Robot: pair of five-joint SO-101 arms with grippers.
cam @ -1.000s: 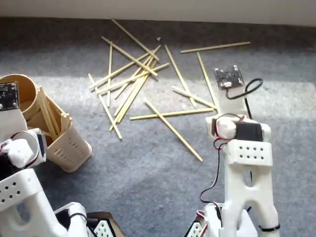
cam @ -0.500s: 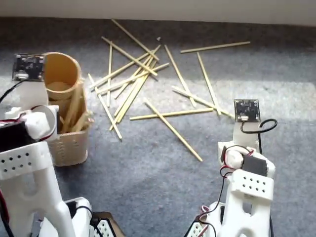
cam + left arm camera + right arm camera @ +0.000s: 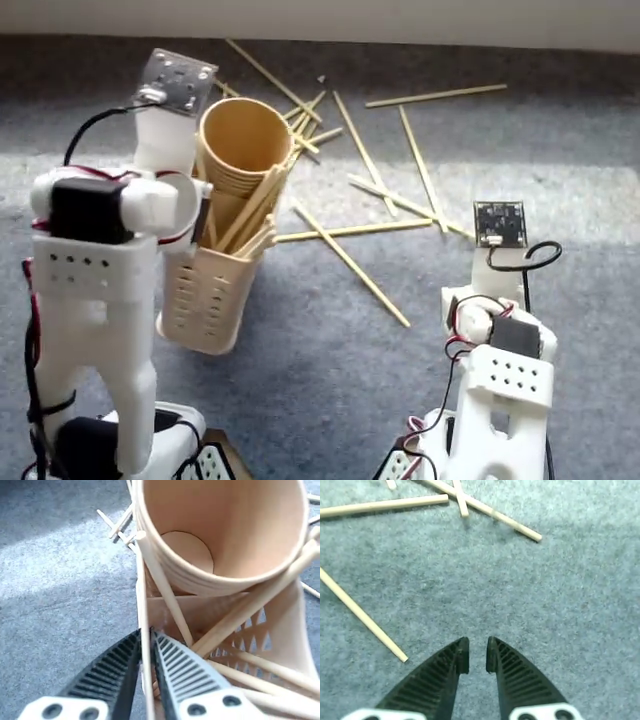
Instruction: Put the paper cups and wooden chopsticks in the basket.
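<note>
A beige slotted basket (image 3: 205, 300) hangs tilted at the left, holding stacked paper cups (image 3: 245, 135) and several wooden chopsticks (image 3: 250, 205). My left gripper (image 3: 203, 222) is shut on the basket's rim. The left wrist view shows the gripper (image 3: 146, 636) pinching the thin wall of the basket (image 3: 280, 625), with the cups (image 3: 220, 525) and the leaning chopsticks (image 3: 250, 610) just beyond. Several loose chopsticks (image 3: 350, 230) lie scattered on the carpet behind and to the right. My right gripper (image 3: 476, 655) hovers over bare carpet with its fingers almost together and nothing between them.
Grey carpet covers the table. The right arm (image 3: 500, 340) stands drawn back at the near right. One chopstick end (image 3: 360, 615) lies close to the right gripper, and others (image 3: 385, 504) lie farther off. A pale wall edge runs along the back.
My left arm has carried the basket with cups and chopsticks from the far left towards the middle, lifting and tilting it. My right arm first drew back from the chopstick pile, then kept still.
</note>
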